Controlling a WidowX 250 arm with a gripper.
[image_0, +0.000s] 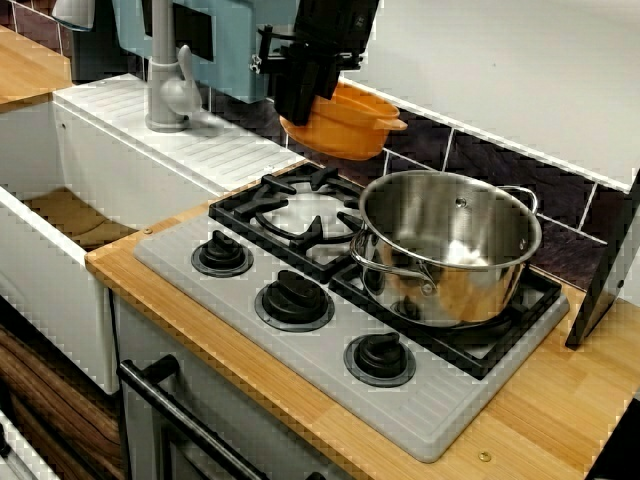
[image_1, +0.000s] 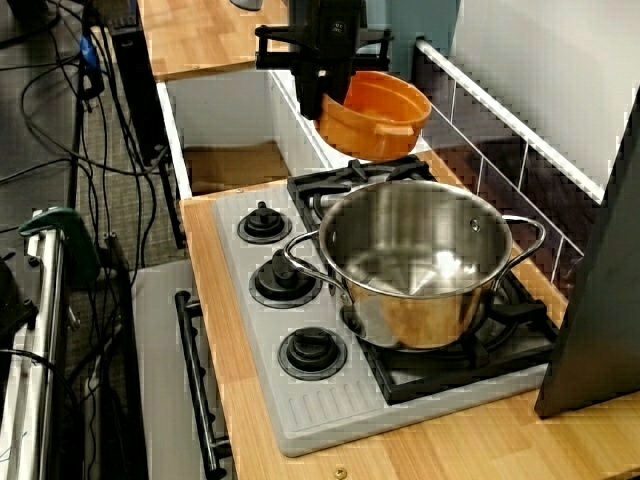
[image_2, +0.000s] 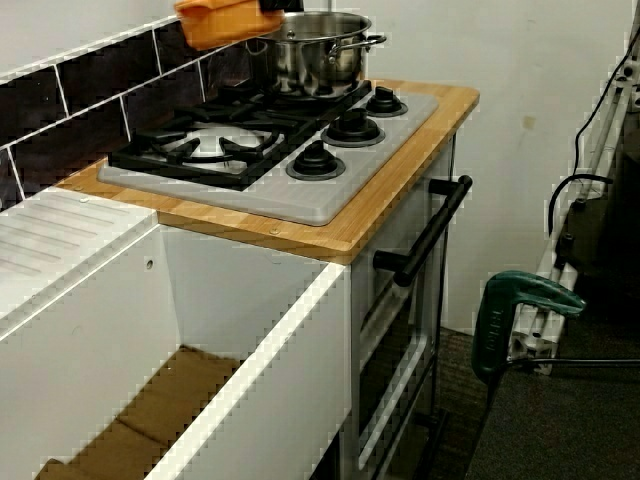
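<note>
White sink basin (image_0: 50, 290) occupies the left end of the unit, with a grey faucet (image_0: 165, 85) on the ribbed drainer behind it. Next right, the wooden worktop (image_0: 560, 400) carries a grey hob plate (image_0: 420, 410); three black knobs (image_0: 294, 298) line its front edge.

Black gripper (image_0: 300, 105): clamped on the left rim of an orange plastic bowl (image_0: 350, 125), fingers pinching the wall only.

Bowl location: in the air, touching nothing else, above the back edge of the worktop over the rear of the left black grate (image_0: 300, 215) and close to the dark tiled wall (image_0: 500, 160). It hangs tilted, not level; the view from the hob's end confirms this.

Right of it and lower, a stainless steel pot (image_0: 455, 290) with two loop handles stands on the right grate, near the worktop's right end.

Assessment: a one-sided rim grip lets the bowl pivot. Travel should therefore be slow and level, with height held above the pot's rim and handles and clearance from the tiles watched. Pot contents: cannot tell.
</note>
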